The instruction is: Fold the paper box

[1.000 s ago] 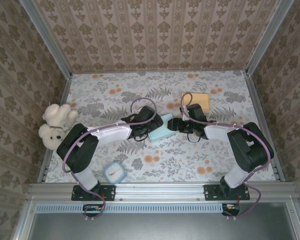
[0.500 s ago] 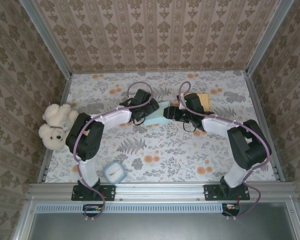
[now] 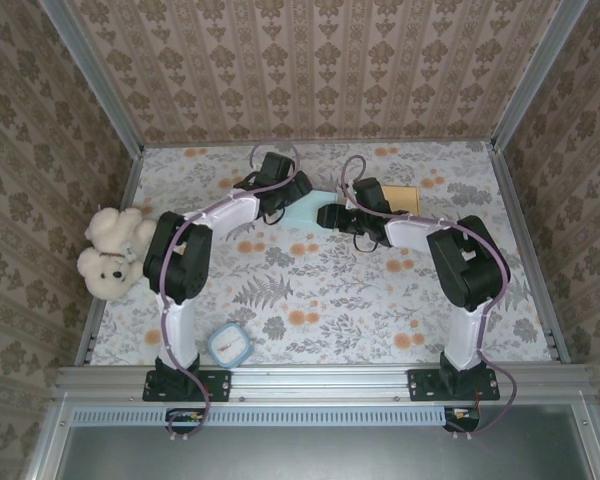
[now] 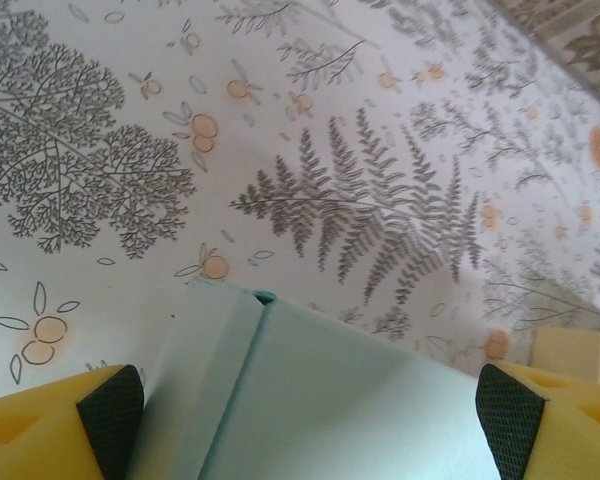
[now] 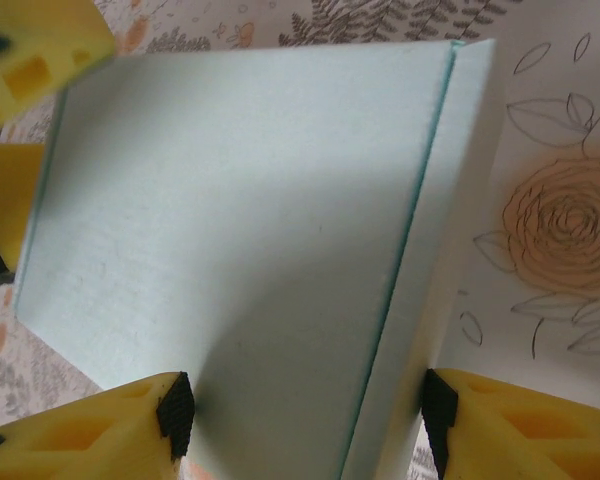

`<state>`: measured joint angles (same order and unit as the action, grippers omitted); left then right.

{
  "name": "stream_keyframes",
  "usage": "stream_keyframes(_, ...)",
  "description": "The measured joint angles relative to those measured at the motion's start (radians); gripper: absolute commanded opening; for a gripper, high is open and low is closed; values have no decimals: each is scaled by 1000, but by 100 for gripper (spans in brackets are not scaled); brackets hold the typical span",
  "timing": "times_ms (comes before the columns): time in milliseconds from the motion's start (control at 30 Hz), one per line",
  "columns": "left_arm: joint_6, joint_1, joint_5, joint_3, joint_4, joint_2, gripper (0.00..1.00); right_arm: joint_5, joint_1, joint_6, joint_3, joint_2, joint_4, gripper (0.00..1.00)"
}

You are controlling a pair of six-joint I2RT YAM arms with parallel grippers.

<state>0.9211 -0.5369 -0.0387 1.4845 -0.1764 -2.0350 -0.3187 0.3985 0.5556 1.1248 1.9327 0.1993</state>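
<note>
Update from the top camera: the paper box (image 3: 307, 210) is way out at 12 o'clock on the floral table (image 3: 330, 300), wedged between the two arms, which both reach across to the far side. The left arm comes at it from about 9 o'clock and the right arm from about 3 o'clock.

In the left wrist view, the left gripper (image 4: 310, 420) has its jaws spread wide with the box filling the whole gap. Both black pads (image 4: 507, 415) look to be pressed against the box's sides, so I'd call that a grip on the box. The panel facing the camera is pale blue, with a narrow strip folded off along a crease toward 9 o'clock.

The right wrist view is much the same. The right gripper (image 5: 305, 420) is closed across the box, with one pad (image 5: 438, 420) on the narrow side strip and the other against the big flat face. The left gripper's yellow finger pokes in at 10 o'clock in that view.

Whether the box is resting on the table or lifted slightly off it, I can't tell.

Other bits on the table:
- A teddy bear (image 3: 108, 252) sits at the 9 o'clock edge.
- A small blue-rimmed lid-looking thing (image 3: 228, 346) is down at 7 o'clock.
- A tan pad (image 3: 406, 198) sits at 1 o'clock, just behind the right arm.
</note>
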Motion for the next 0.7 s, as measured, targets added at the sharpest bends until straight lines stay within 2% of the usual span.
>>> stream_keyframes(200, 2, 27, 37, 0, 2, -63, 90, 35, 2, -18, 45, 41, 3, 65)
stream_keyframes(500, -26, 56, 42, -2, 17, -69, 91, 100, 6, -33, 34, 42, 8, 66)
stream_keyframes(700, -90, 68, 43, -139, 94, 26, 91, 164, 7, -43, -80, -56, -9, 69)
